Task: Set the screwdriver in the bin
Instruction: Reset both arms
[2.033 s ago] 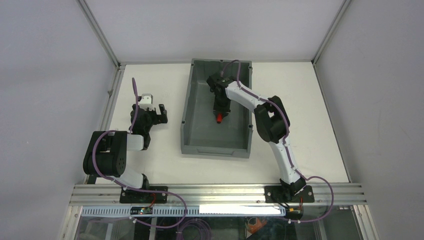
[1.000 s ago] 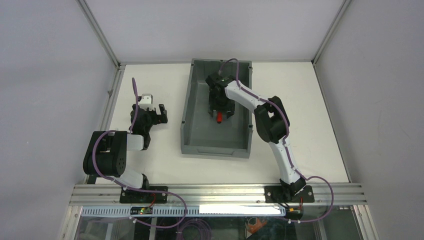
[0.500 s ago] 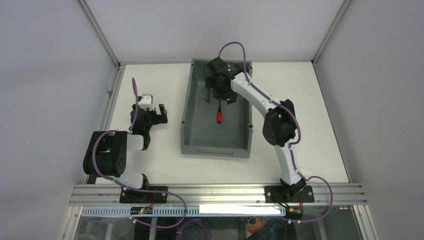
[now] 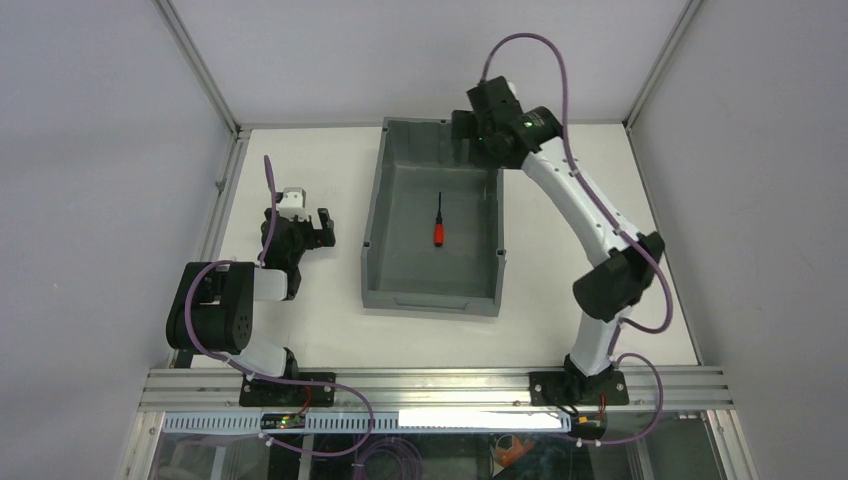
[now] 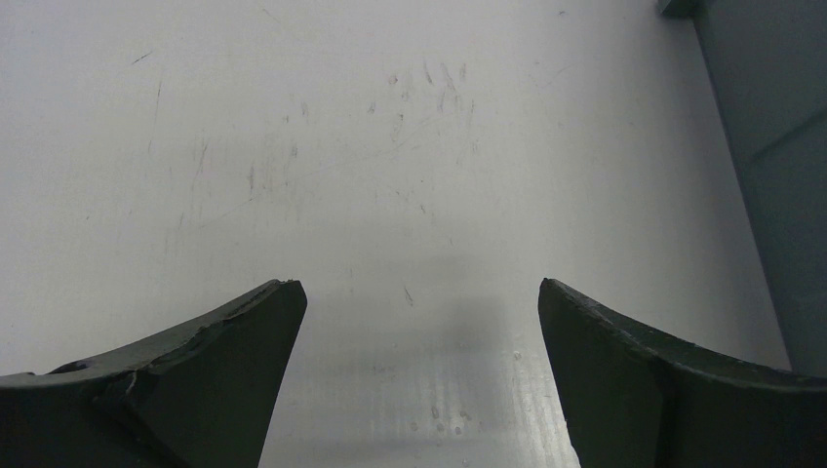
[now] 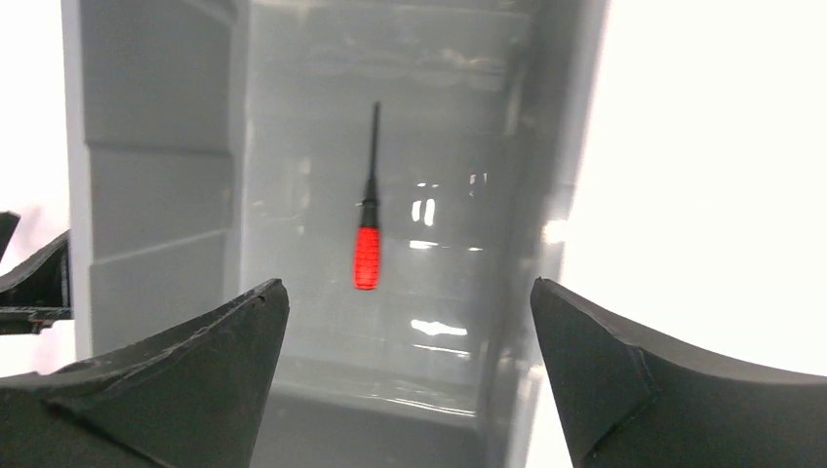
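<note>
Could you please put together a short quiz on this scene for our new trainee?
1. True or false: the screwdriver lies on the floor of the bin.
2. Which way does its red handle point? A) the bin's near end, B) its far end, C) its left wall.
3. Fill in: the right gripper holds nothing; its jaws stand ____.

Key: 1 true; 2 A; 3 open.
</note>
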Tool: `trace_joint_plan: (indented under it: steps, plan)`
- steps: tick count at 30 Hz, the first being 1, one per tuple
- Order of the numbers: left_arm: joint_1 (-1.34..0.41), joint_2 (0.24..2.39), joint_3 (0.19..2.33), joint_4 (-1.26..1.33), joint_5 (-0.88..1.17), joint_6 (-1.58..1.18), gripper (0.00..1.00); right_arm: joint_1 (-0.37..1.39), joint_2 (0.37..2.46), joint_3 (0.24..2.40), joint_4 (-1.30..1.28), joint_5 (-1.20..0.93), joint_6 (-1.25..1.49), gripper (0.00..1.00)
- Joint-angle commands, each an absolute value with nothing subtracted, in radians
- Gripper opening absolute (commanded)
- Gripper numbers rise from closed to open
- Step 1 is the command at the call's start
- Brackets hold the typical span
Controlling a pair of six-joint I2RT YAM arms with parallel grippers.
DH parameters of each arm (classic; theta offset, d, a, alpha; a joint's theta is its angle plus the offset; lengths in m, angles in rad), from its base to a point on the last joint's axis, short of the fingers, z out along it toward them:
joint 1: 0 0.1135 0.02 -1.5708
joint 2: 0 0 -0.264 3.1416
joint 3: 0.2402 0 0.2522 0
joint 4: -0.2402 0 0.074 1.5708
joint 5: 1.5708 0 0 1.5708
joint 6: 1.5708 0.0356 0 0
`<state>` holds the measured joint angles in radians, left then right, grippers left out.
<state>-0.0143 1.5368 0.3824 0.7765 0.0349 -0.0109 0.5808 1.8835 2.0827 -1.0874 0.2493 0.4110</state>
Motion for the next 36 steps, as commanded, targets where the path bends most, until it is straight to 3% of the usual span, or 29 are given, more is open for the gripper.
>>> trace_joint_plan:
  steps: [1, 16, 36]
  plan:
    - [-0.024, 1.506, 0.379, 0.81, 0.057, -0.02, 0.99, 0.5, 1.675, 1.923, -0.957, 0.34, 0.339, 0.99]
    - [-0.024, 1.506, 0.379, 0.81, 0.057, -0.02, 0.99, 0.158, 1.322, 1.435, -0.751, 0.348, 0.325, 0.99]
    - [-0.025, 1.506, 0.379, 0.81, 0.056, -0.02, 0.99, 0.101, 1.272, 0.965, -0.46, 0.346, 0.344, 0.99]
